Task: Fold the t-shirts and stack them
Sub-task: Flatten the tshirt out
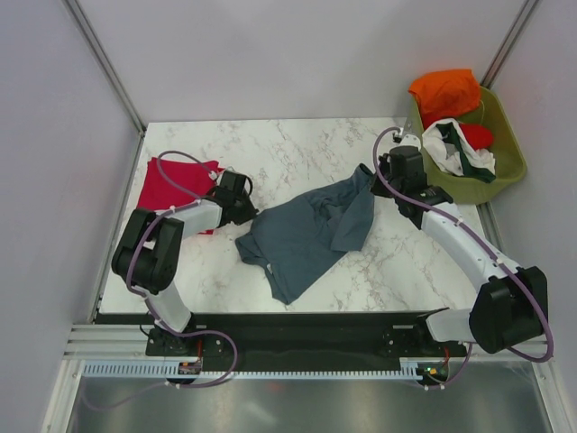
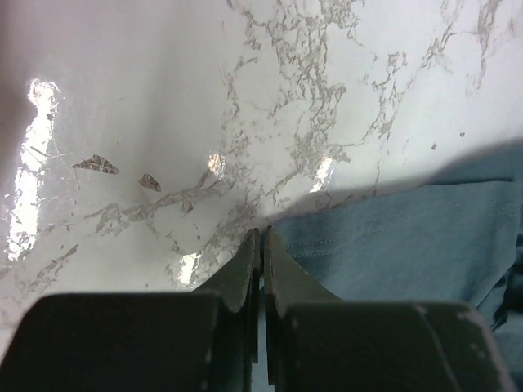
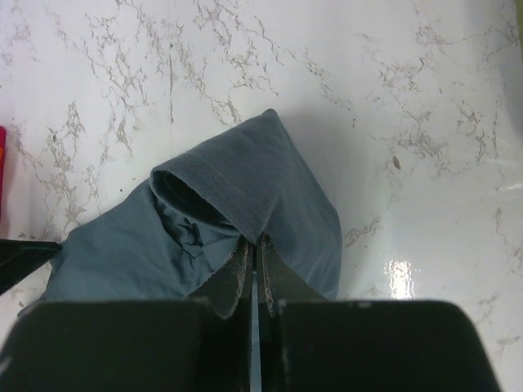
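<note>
The right tool pinches a raised fold of the blue-grey shirt. The left tool is pressed together at that shirt's hem (whether cloth is caught, I cannot tell). The shirt sprawls across the surface between both tools, and a folded red shirt lies just beyond the left one.

No text, label, brand, number or sign can be read in any view. The blue-grey t-shirt is plain cloth with no print showing, and the table carries only grey marble veining.
</note>
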{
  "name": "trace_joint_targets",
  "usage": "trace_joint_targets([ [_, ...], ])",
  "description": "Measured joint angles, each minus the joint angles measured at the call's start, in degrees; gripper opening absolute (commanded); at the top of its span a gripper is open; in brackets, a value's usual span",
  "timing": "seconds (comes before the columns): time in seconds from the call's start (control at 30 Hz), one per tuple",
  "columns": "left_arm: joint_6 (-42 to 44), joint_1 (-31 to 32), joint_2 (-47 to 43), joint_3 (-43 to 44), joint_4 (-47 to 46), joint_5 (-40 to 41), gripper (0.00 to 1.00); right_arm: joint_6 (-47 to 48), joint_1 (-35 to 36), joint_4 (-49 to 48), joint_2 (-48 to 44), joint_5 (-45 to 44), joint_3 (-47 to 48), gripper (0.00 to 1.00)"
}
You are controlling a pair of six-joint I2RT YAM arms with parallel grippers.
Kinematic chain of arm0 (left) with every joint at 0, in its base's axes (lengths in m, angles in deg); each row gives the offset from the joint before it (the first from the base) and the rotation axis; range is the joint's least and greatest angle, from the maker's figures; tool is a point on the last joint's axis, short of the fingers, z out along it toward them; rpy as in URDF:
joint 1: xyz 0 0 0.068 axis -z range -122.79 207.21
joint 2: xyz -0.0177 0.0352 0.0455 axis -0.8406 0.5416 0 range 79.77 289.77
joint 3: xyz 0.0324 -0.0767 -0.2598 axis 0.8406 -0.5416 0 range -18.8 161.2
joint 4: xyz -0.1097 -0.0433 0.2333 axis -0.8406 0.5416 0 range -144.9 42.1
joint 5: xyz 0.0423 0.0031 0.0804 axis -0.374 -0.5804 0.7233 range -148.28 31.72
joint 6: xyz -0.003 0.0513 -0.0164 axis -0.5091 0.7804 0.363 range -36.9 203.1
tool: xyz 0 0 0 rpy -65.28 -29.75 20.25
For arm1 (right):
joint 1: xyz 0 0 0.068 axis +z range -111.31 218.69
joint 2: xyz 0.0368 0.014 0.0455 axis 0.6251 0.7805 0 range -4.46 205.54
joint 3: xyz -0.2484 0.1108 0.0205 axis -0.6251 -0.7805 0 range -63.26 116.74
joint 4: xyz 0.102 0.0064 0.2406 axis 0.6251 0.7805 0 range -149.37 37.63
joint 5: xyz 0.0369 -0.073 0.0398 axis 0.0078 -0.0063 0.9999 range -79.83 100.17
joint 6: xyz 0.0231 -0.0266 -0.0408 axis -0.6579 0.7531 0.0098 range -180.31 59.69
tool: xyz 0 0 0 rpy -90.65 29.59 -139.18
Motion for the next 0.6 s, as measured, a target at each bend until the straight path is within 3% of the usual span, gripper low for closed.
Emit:
trace_joint_targets([
  [0.17,0.57,-2.16,-1.73,3.82,4.02,-2.29,0.02,-2.47,-2.19,-2.62,1.05,1.68,-0.61,0.00],
  [0.37,0.92,-9.46,-4.50,19.89,9.51,-10.21,0.02,-4.74,-5.64,-2.43,5.07,6.60,5.57,0.00],
  [0.47,1.53,-11.61,-10.47,24.50,11.47,-10.45,0.02,-5.77,-7.76,-2.47,2.45,7.96,6.27,0.00],
  [0.6,2.10,-11.72,-21.49,23.80,12.81,-11.67,0.02,-7.32,-10.38,-3.80,-6.40,8.50,1.16,0.01],
])
